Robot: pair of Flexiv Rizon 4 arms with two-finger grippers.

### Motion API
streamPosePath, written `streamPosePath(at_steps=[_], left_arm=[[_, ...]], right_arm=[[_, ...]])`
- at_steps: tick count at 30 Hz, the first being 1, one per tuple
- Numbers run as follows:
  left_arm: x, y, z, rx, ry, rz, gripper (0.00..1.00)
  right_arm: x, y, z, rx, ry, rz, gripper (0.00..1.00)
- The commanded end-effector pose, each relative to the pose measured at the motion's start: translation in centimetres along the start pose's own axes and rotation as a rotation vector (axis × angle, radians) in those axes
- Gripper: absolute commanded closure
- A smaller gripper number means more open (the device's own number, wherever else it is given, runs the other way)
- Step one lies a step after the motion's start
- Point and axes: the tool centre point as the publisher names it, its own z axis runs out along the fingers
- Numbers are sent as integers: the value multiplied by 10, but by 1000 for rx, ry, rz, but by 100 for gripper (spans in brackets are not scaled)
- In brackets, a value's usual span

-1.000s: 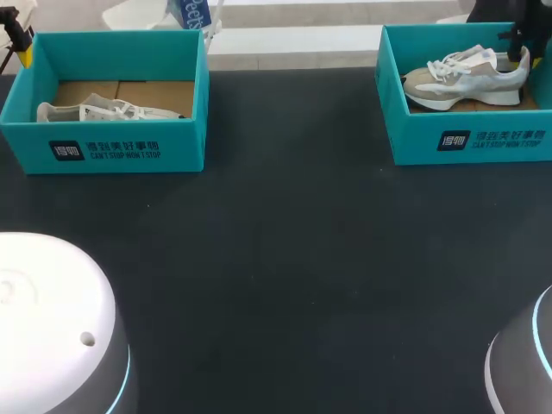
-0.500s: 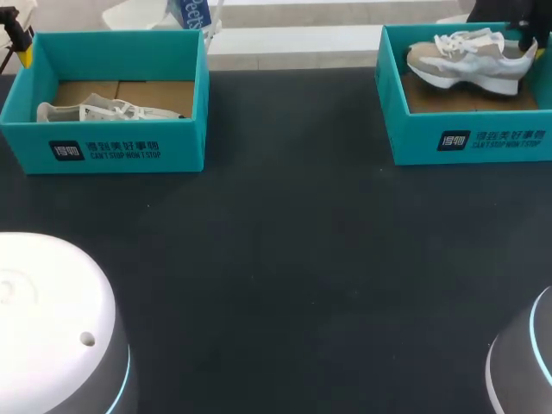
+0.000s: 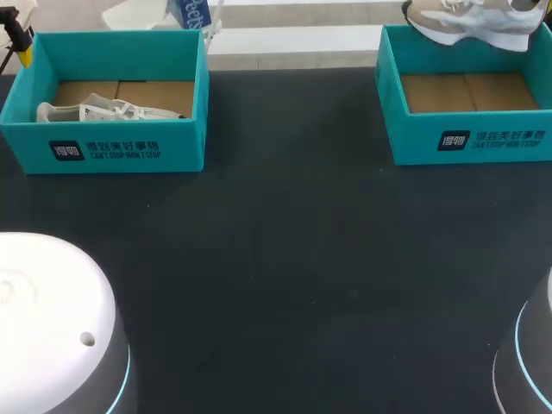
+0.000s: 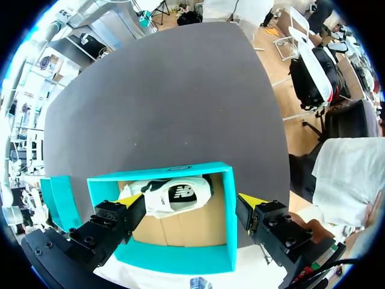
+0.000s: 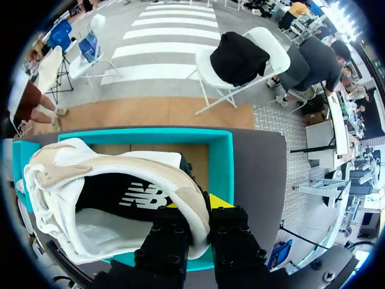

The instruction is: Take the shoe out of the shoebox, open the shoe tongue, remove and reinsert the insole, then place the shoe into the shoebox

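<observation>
While gripping shoe (image 5: 114,198), right fingers (image 5: 220,201) hang over shoebox (image 5: 221,159).

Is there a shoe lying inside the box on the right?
No, the right box shows only its bare cardboard floor; the shoe hangs in the air above its far wall.

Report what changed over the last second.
The right end effector, shut on the heel of the right shoe, lifted it up out of the right shoebox, whose cardboard floor is now bare. The left shoe and left shoebox stayed put.
</observation>
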Motion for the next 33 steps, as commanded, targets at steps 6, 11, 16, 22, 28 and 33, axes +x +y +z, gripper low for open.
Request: streamPosePath(at_steps=[6, 11, 16, 22, 28, 33], left_arm=[[0, -1, 0, -2, 3, 0, 0], [0, -1, 0, -2, 3, 0, 0], [0, -1, 0, -2, 3, 0, 0], [0, -1, 0, -2, 3, 0, 0], [0, -1, 0, -2, 3, 0, 0], [0, -1, 0, -2, 3, 0, 0]], right_arm=[[5, -39, -67, -72, -24, 11, 100], [5, -39, -67, -72, -24, 11, 100], [21, -54, -78, -71, -100, -38, 100], [53, -93, -100, -77, -140, -49, 100], [96, -137, -126, -70, -133, -52, 100], [137, -166, -143, -71, -130, -31, 100]])
